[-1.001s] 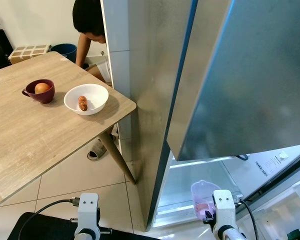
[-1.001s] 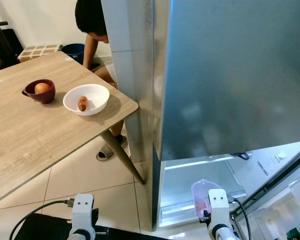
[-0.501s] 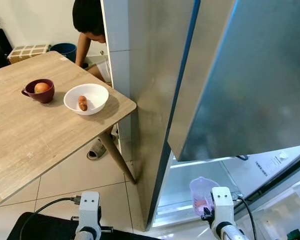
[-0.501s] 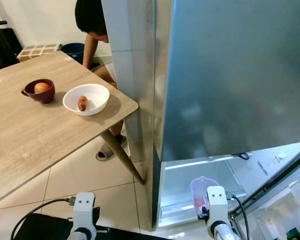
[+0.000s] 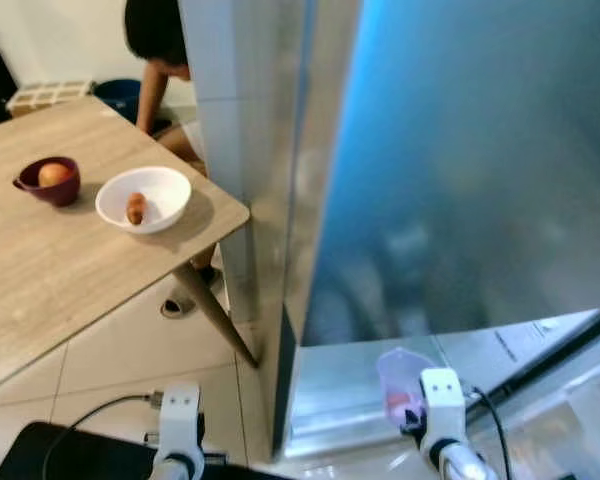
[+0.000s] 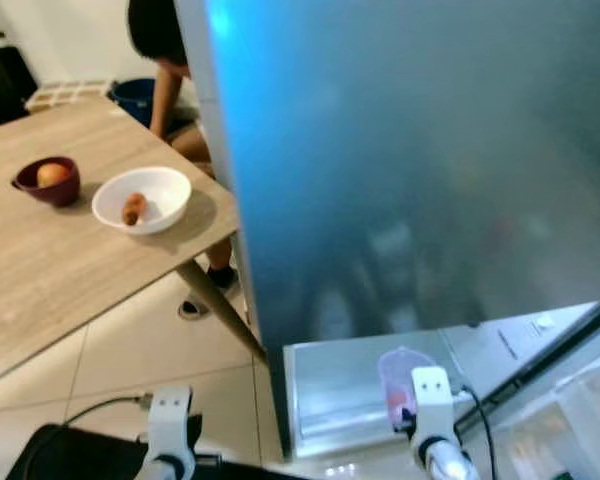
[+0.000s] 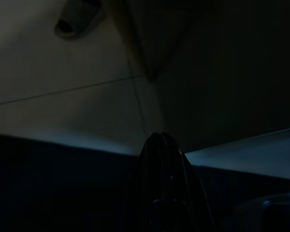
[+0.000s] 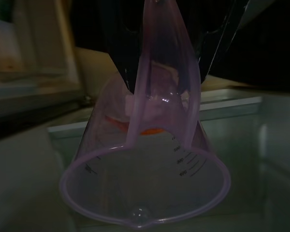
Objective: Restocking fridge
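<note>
My right gripper [image 8: 165,72] is shut on the handle of a translucent purple measuring cup [image 8: 150,183]. Something orange and pink lies inside the cup. In the eye views the cup [image 5: 400,382] hangs low in front of the lit bottom compartment of the open fridge [image 5: 350,385], just ahead of my right wrist [image 5: 440,400]. The steel fridge door [image 5: 460,170] looms above it, blurred. My left arm [image 5: 178,425] hangs idle over the floor, and its black fingers [image 7: 162,164] look pressed together in the dark wrist view.
A wooden table [image 5: 40,280] stands at the left with a maroon cup [image 5: 46,181] holding an orange fruit and a white bowl [image 5: 143,199] holding a brown piece. A person [image 5: 152,45] bends behind the fridge's side. A slipper [image 5: 176,305] lies on the tiles under the table.
The whole view has shifted and blurred, so the camera has moved; the fridge door now covers more of the picture. The purple cup stays in my right gripper.
</note>
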### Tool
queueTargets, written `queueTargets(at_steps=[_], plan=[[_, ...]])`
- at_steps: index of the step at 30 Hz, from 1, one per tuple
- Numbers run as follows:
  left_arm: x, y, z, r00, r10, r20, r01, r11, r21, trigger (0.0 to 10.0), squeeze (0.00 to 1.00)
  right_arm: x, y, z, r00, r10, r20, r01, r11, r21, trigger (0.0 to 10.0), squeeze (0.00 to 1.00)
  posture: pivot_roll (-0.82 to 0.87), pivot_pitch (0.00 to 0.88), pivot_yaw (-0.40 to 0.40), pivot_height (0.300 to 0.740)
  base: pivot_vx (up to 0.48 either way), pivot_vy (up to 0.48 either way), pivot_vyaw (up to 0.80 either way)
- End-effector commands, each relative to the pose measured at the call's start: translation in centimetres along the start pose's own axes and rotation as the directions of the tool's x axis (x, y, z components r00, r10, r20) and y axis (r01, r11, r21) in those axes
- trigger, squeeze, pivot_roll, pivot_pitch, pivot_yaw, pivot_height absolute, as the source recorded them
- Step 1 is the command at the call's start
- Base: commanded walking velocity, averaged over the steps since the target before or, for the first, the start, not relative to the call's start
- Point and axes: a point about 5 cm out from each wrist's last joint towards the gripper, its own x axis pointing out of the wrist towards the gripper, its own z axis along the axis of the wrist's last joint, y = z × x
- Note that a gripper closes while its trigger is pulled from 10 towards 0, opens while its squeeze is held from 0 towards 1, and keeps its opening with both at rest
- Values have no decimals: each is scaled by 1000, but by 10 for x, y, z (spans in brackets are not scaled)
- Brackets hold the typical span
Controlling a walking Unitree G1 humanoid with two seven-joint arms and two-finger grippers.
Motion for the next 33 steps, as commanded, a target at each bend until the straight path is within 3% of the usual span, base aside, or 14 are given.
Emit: queueTargets(at_steps=[1, 11, 21, 33], plan=[[-4, -1, -10, 999, 2, -34, -3, 1000, -16, 10000, 0, -2, 0, -5, 1000, -3, -18, 3, 1000, 3, 10000, 0, -117, 105, -23, 740, 0, -319, 0], [-5, -1, -12, 999, 6, -39, -7, 1000, -22, 10000, 0, -1, 1, -4, 1000, 2, -18, -2, 1000, -3, 10000, 0, -117, 100, -24, 740, 0, -301, 0], [-6, -1, -12, 999, -1, -38, 1, 1000, -16, 10000, 0, -2, 2, -5, 1000, 5, -18, -5, 1000, -4, 10000, 0, -119, 99, -21, 740, 0, -27, 0], [-5, -3, -12, 999, -6, -37, 5, 1000, -22, 10000, 0, -2, 1, -5, 1000, 4, -19, -4, 1000, -7, 10000, 0, -119, 105, -24, 740, 0, -461, 0]])
